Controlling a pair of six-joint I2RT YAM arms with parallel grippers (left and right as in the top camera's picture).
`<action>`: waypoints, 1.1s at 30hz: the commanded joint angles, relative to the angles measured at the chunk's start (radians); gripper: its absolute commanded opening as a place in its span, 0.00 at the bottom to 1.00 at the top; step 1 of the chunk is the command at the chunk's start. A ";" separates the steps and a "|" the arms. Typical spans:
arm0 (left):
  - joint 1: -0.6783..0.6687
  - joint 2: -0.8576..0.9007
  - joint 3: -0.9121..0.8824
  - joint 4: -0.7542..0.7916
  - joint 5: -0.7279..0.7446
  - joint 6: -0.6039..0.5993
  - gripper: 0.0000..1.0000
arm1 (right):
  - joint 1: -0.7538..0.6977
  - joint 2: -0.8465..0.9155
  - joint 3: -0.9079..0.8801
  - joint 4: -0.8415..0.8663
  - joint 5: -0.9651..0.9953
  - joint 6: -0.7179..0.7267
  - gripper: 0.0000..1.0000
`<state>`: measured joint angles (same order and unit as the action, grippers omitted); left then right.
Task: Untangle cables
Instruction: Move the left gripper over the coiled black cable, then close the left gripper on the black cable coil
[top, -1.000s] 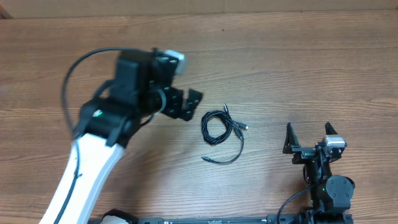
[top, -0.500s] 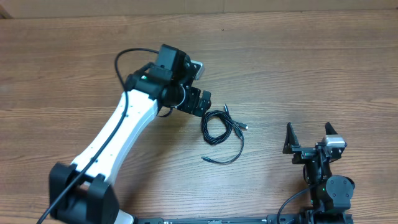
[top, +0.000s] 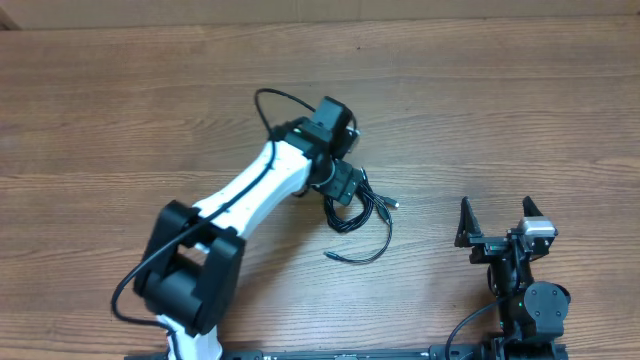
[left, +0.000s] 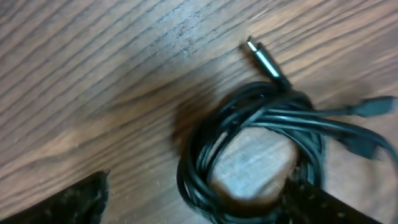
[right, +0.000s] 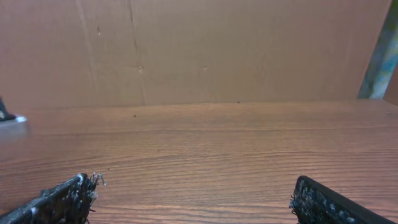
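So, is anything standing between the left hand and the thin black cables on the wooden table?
Nothing visible does. The left hand hangs open directly over the coiled thin black cables, with its fingers spread to either side of the coil. Only the bare wooden table lies around it.

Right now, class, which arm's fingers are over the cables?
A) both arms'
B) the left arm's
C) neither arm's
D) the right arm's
B: the left fingers stand open on either side of the cables in the left wrist view, while the right fingers sit well apart from them in the overhead view.
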<state>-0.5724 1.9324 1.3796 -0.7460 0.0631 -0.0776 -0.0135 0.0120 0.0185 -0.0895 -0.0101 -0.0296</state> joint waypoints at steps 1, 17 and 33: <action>-0.024 0.049 0.021 0.019 -0.117 -0.013 0.86 | -0.007 -0.009 -0.011 0.007 0.011 0.003 1.00; -0.030 0.143 0.016 0.018 -0.117 -0.159 0.14 | -0.007 -0.009 -0.011 0.007 0.011 0.002 1.00; 0.029 0.143 0.016 -0.180 -0.364 -0.625 0.04 | -0.007 -0.009 -0.011 0.007 0.011 0.003 1.00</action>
<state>-0.5888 2.0518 1.3941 -0.8688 -0.1520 -0.4808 -0.0135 0.0120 0.0185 -0.0895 -0.0101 -0.0296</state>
